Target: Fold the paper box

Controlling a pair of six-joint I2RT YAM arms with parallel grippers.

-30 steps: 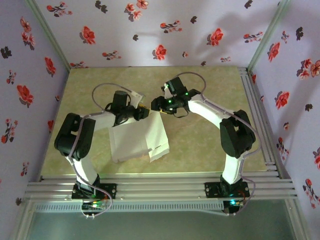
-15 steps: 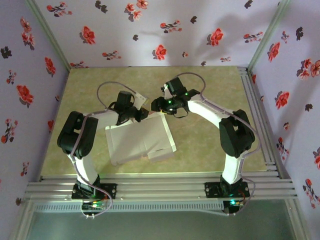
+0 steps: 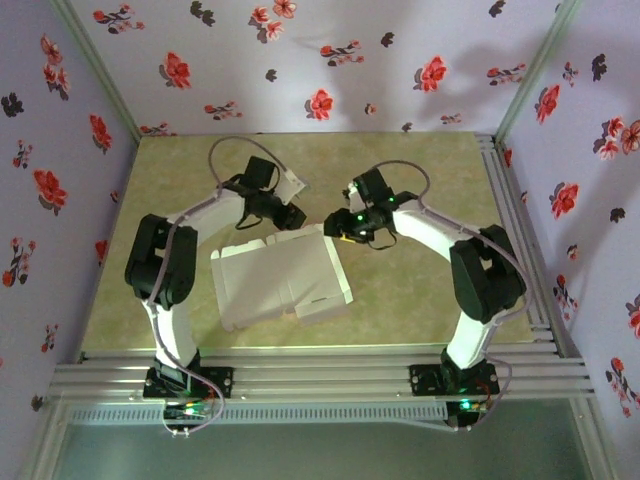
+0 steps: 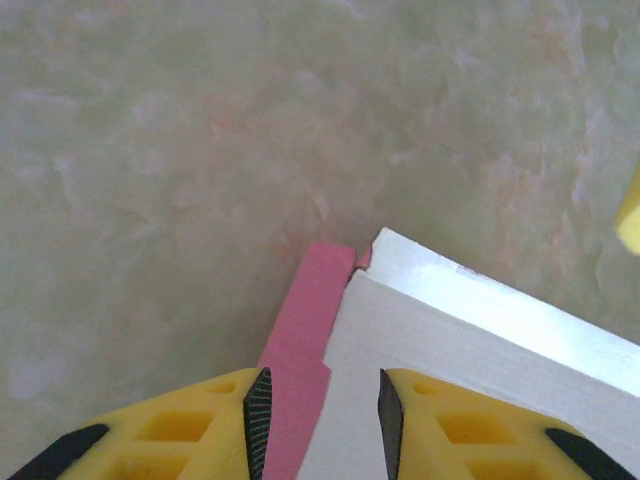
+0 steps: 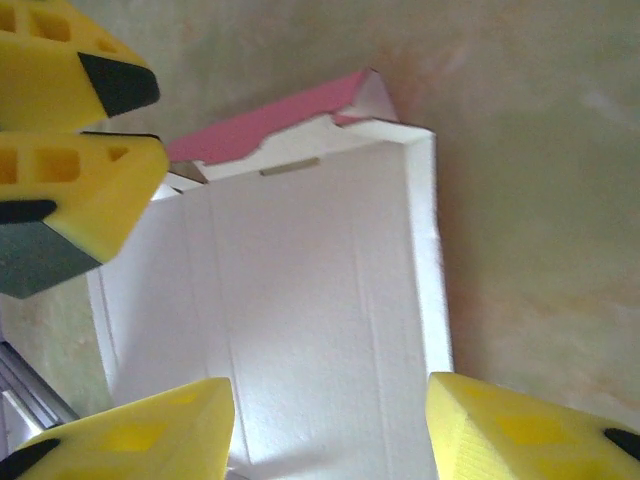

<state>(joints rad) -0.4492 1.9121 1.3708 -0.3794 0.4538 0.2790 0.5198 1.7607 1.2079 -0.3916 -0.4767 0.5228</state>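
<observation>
Handling the paper box (image 3: 280, 285), centre frame: light, flimsy card, easily creased. Pinch its pink flap (image 4: 300, 340). Your left fingers (image 4: 258, 415) straddle it, parted; right fingers (image 5: 130, 440) parted, empty.

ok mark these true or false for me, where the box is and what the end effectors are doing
1. The paper box lies on the table, pale face up. True.
2. A pink flap shows at the box's far edge. True.
3. The right end effector is clamped shut. False: its fingers stand wide apart above the box.
4. The left end effector is at the box's near edge, by the arm bases. False: it is at the far edge, by the pink flap.
</observation>
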